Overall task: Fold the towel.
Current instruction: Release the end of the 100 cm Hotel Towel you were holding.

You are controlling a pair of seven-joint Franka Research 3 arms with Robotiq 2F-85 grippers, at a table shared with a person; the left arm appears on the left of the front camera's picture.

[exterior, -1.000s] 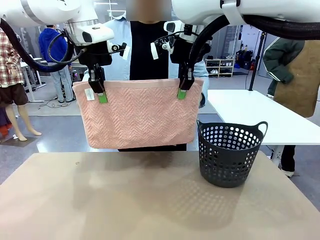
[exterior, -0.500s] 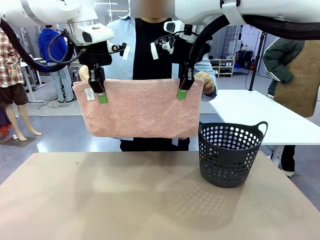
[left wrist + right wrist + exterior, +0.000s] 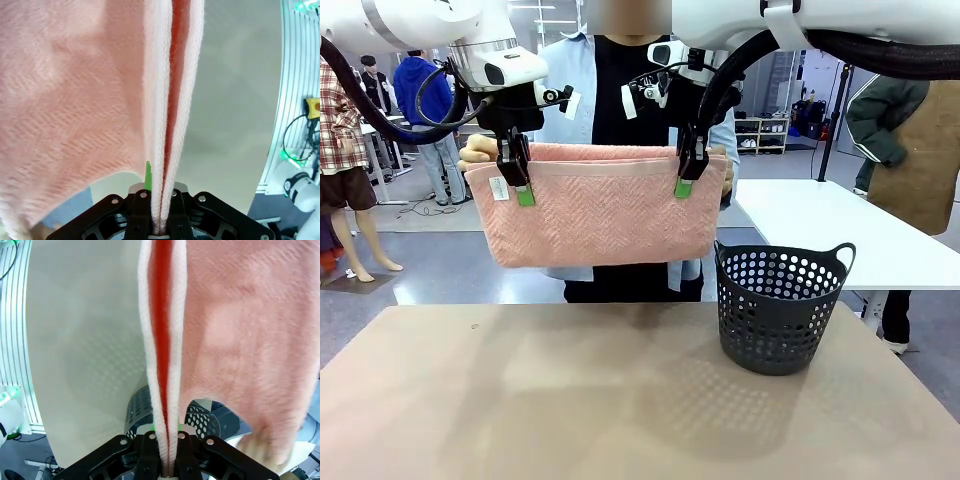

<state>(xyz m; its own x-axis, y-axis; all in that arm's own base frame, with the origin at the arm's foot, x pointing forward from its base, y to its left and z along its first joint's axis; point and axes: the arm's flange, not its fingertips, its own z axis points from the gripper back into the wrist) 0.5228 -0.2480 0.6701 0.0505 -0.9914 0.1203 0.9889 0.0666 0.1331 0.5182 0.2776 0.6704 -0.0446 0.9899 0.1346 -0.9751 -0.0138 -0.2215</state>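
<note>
Since a second ago the bottom edge of the towel [image 3: 600,210] has risen. The person at the far side now has one hand [image 3: 472,152] behind the top left corner and the other hand [image 3: 725,172] behind the top right. The towel hangs doubled in the air over the far edge of the counter [image 3: 520,400] — long axis left to right, plain hem band along the top.

Left gripper [image 3: 520,185] is clamped on the upper left edge, right gripper [image 3: 686,180] on the upper right. Both wrist views show cloth layers pinched between the fingers.

Grey perforated basket [image 3: 780,305] stands on the counter at right, below the towel's right end — apart from it. White table [image 3: 840,230] lies farther right.
</note>
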